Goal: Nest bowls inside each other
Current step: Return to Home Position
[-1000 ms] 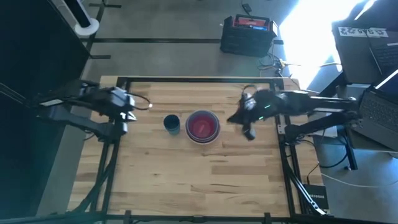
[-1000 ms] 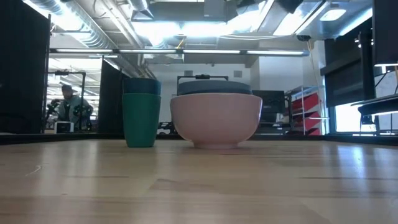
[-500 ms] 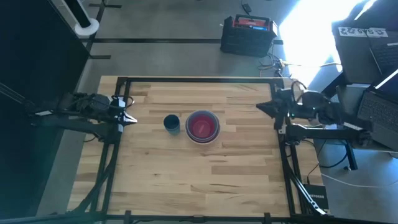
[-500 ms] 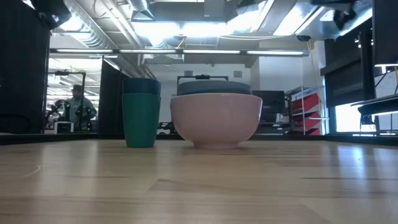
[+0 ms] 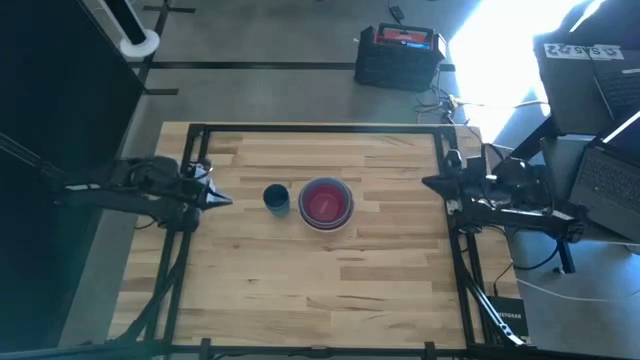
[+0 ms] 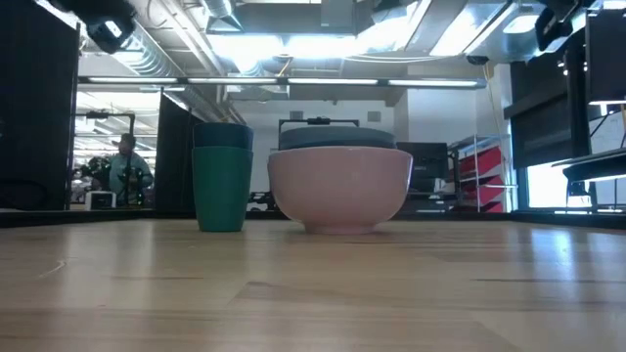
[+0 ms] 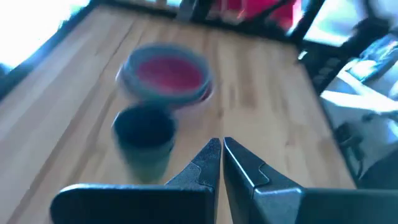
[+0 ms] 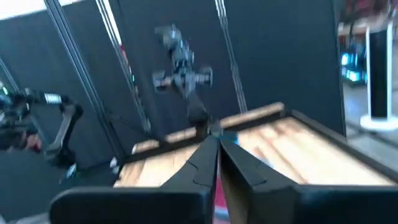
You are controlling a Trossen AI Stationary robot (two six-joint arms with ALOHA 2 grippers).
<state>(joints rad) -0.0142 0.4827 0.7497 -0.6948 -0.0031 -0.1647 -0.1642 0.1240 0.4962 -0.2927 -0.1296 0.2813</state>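
- Bowls [image 5: 325,203] nested at the middle of the table [image 5: 330,290], red on top, pink at the bottom; same spot as a second ago.
- Cups [image 5: 277,198] stacked just beside, likewise unmoved.
- Left claw [image 5: 220,198] drawn back to the left edge; closed, empty.
- Right claw [image 5: 430,183] gone from beside the bowls to the right edge; closed, empty.
- Reads as nesting finished, with only the retreat to rest left.

We're in a robotics lab here, industrial through and through: bare ceiling ducts [image 6: 166,44] and strip lights [image 6: 245,44] overhead, black partition curtains [image 8: 280,56], a laptop [image 5: 608,175] beside the framed wooden table [image 5: 320,290], a person [image 6: 123,168] at a far workstation.
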